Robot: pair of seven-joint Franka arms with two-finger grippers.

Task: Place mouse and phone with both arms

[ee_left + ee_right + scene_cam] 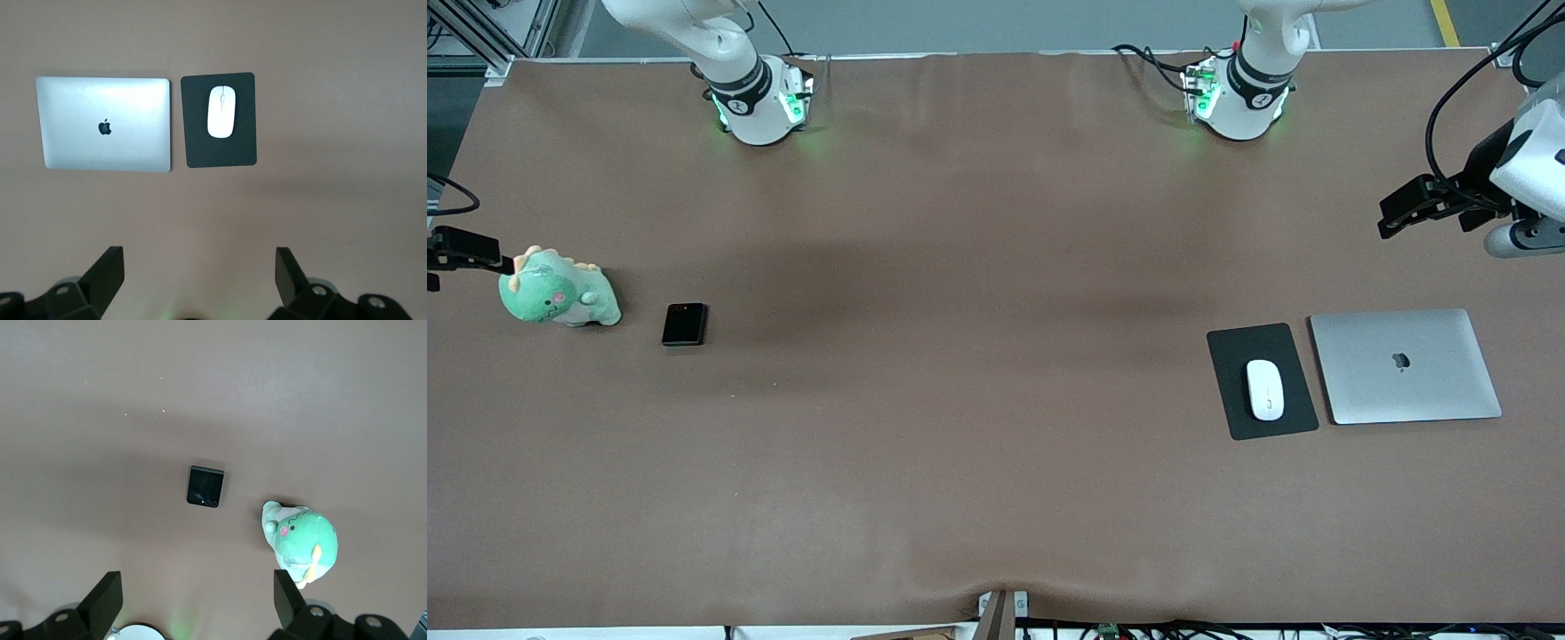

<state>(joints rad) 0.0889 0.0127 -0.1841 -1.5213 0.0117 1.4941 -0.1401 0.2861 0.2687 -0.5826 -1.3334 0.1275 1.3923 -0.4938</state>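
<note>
The white mouse lies on a black mouse pad toward the left arm's end of the table; the left wrist view shows the mouse too. The small black phone lies flat toward the right arm's end, beside a green plush dinosaur; it also shows in the right wrist view. My left gripper hangs high over the table's left-arm end, open and empty. My right gripper hangs high at the right-arm end, open and empty.
A closed silver laptop lies beside the mouse pad, toward the table's end. The green plush dinosaur sits close to the phone, toward the table's other end. Brown table surface stretches between the two groups.
</note>
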